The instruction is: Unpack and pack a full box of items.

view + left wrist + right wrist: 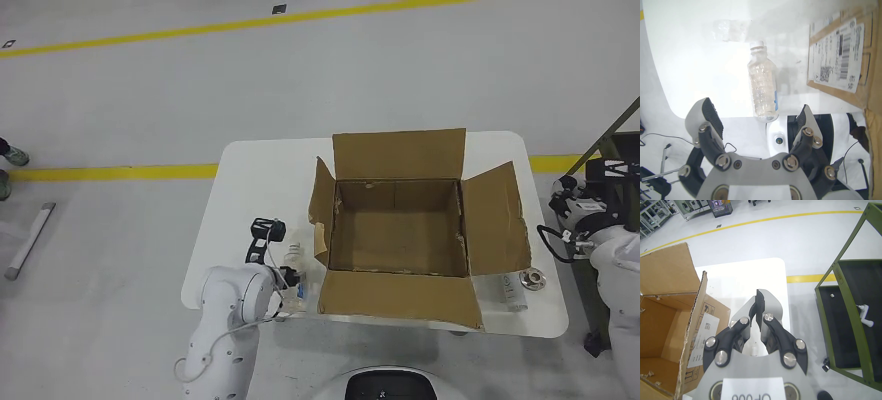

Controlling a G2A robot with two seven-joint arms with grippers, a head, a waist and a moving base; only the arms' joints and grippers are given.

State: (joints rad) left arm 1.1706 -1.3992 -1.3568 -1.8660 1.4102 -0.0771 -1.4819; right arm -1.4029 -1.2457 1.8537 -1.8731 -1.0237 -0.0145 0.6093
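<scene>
An open cardboard box stands in the middle of the white table, its four flaps spread and its floor bare. A clear plastic bottle with a white cap lies on the table to the left of the box, its base at the front edge. My left gripper is open above that base end, one finger on each side, touching nothing. My right gripper is shut and empty, hovering at the right end of the table beside the box's right flap.
A crumpled clear bag lies beyond the bottle's cap. The box's labelled left side stands close to the bottle. A white tube and a round metal piece lie right of the box's front flap. A green cart stands off the table's right.
</scene>
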